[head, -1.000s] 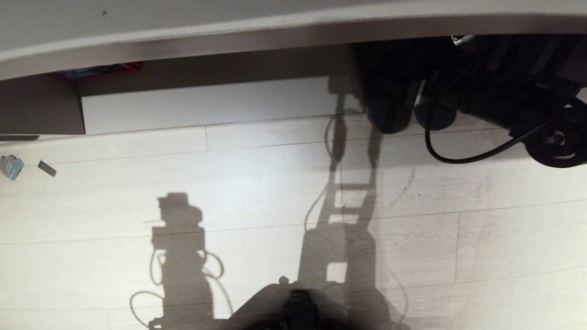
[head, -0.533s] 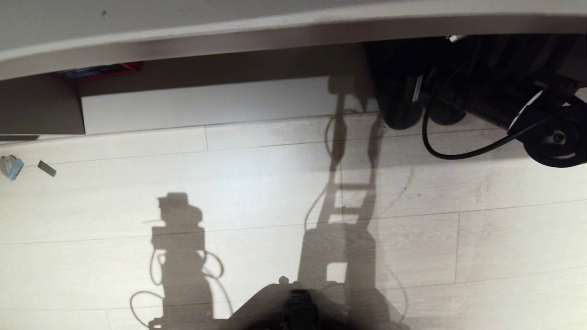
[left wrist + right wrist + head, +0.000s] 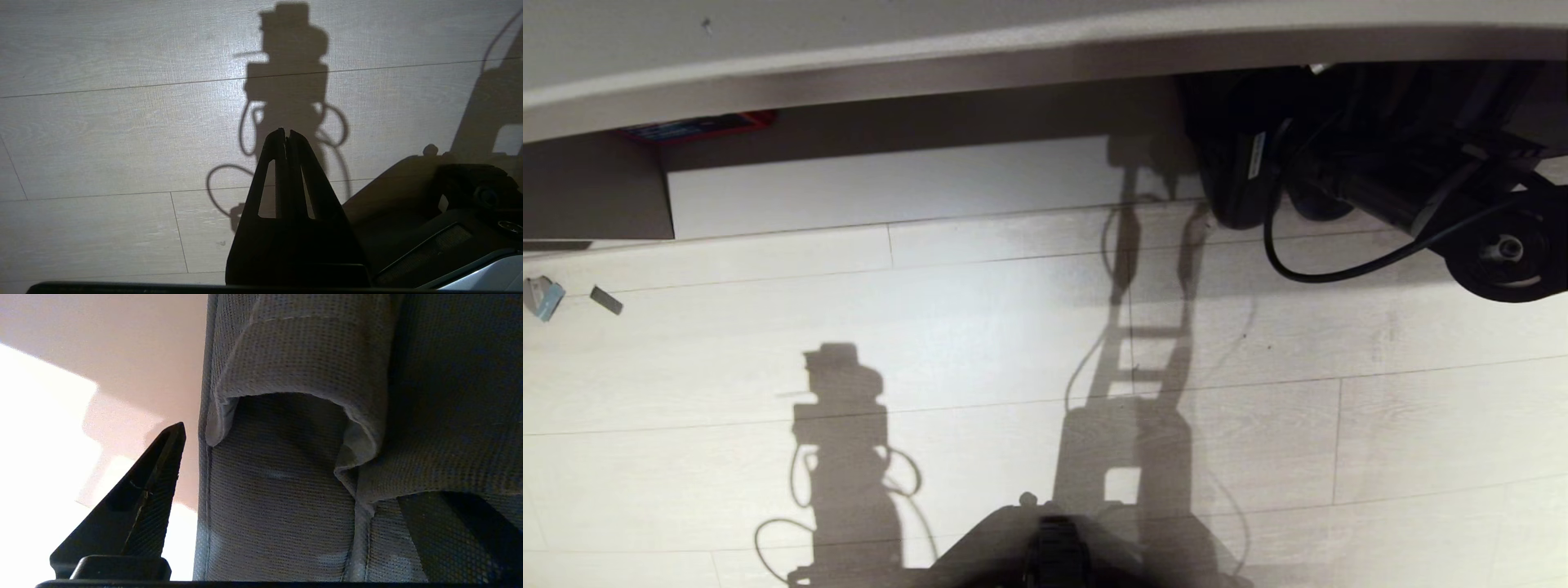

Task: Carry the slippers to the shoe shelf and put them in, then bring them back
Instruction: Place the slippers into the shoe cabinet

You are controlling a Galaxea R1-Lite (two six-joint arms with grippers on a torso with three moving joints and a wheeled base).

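The slippers [image 3: 1235, 189] were found lying at the right end of the shoe shelf [image 3: 915, 186], heels at its front edge, the right gripper [image 3: 286, 490] spread wide around one, judged a release, while the left gripper [image 3: 287, 136] was parked closed over the floor [image 3: 122, 134].

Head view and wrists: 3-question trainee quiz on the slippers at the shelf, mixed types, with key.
1. True or false: the left tool is shut and hangs over bare floor.
2. Where are the slippers in the head view? A: mid-floor. B: at the right end of the shoe shelf. C: on the counter above.
3. Fill in: in its wrist view the right tool is ___, one finger standing clear of the fabric.
Key: 1 true; 2 B; 3 open.
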